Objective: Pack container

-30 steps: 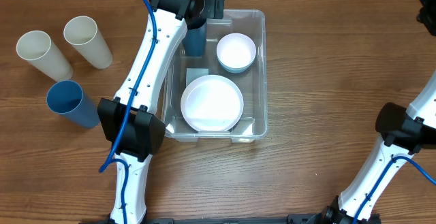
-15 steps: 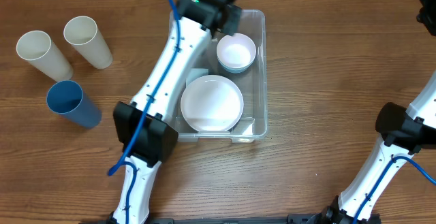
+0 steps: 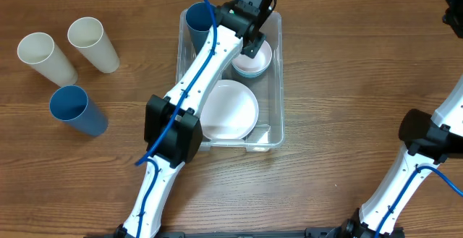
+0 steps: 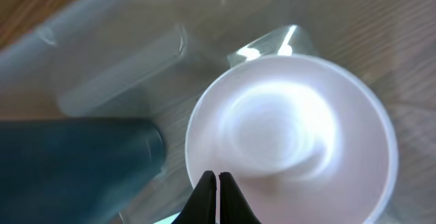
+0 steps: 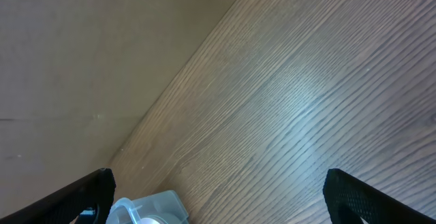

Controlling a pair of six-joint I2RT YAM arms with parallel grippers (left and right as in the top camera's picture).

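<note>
The clear container [image 3: 278, 86] sits mid-table with a white plate [image 3: 230, 109] at its near end and a small white bowl [image 3: 257, 63] at the far right. A blue cup [image 3: 195, 22] stands in its far left corner. My left gripper [image 3: 255, 48] hovers over the small bowl [image 4: 293, 129], shut with nothing between its fingers [image 4: 218, 178]; the blue cup [image 4: 75, 163] is to its left. My right gripper [image 5: 218, 200] is open and empty over bare table, far back right, with the container [image 5: 160, 207] far to its left.
Two cream cups [image 3: 47, 57] [image 3: 94, 44] and another blue cup [image 3: 76, 110] stand on the wooden table left of the container. My left arm [image 3: 184, 115] stretches diagonally over the container's left side. The right arm's base [image 3: 427, 140] stands at the near edge.
My left gripper has moved away from the blue cup in the container's far left corner, shut its jaws and swung right over the small bowl. The right arm has not moved.
</note>
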